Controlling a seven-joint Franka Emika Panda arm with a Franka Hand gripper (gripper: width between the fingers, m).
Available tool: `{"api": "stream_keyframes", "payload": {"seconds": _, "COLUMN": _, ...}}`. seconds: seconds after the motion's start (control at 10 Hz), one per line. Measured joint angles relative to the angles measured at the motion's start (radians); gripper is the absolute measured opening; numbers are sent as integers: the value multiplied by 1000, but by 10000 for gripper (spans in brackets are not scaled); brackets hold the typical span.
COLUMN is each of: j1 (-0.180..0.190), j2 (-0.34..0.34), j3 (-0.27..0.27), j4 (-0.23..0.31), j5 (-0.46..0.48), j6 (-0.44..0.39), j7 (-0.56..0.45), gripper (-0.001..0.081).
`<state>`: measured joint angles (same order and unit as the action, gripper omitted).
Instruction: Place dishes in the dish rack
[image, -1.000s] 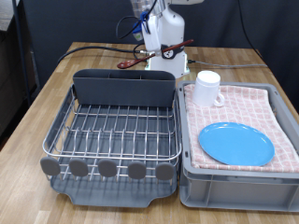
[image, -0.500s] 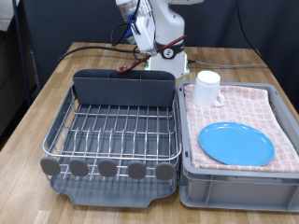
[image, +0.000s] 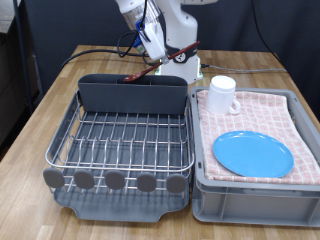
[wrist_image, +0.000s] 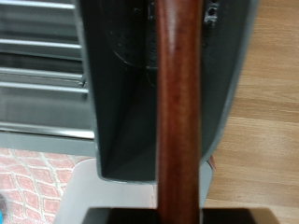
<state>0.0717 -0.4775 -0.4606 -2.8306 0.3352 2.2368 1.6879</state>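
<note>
Above the oblong plastic caddy (wrist_image: 168, 93), claw (image: 152, 62) grips smooth wooden spoon (wrist_image: 177, 103).

- You see a wooden spoon (wrist_image: 178, 103) with reddish-brown wood, smooth, with a soft sheen along its handle.
- Your dish rack (image: 125, 140) is silver metal wire, bright and slightly shiny.
- Its caddy (image: 133, 95) and tray (image: 120, 198) look like dark grey matt plastic.
- The plate (image: 253, 154) is bright blue, smooth and evenly finished.
- The mug (image: 221, 95) is white and glossy.
- The checked cloth (image: 250, 110) is pink woven fabric, lying in a grey plastic tub (image: 255, 198).
- Your table (image: 245, 63) is light wood with visible grain.
</note>
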Motion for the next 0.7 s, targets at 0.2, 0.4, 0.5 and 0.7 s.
{"api": "stream_keyframes", "payload": {"seconds": 0.2, "j1": 6, "j2": 28, "j3": -11, "j4": 16, "j5": 23, "j6": -15, "j7": -3, "gripper": 94}}
{"api": "stream_keyframes", "payload": {"seconds": 0.4, "j1": 6, "j2": 51, "j3": -29, "j4": 25, "j5": 42, "j6": -38, "j7": -4, "gripper": 94}}
{"api": "stream_keyframes", "payload": {"seconds": 0.5, "j1": 6, "j2": 58, "j3": -39, "j4": 30, "j5": 51, "j6": -46, "j7": -16, "gripper": 94}}
{"api": "stream_keyframes", "payload": {"seconds": 0.7, "j1": 6, "j2": 69, "j3": -67, "j4": 39, "j5": 62, "j6": -67, "j7": -56, "gripper": 94}}
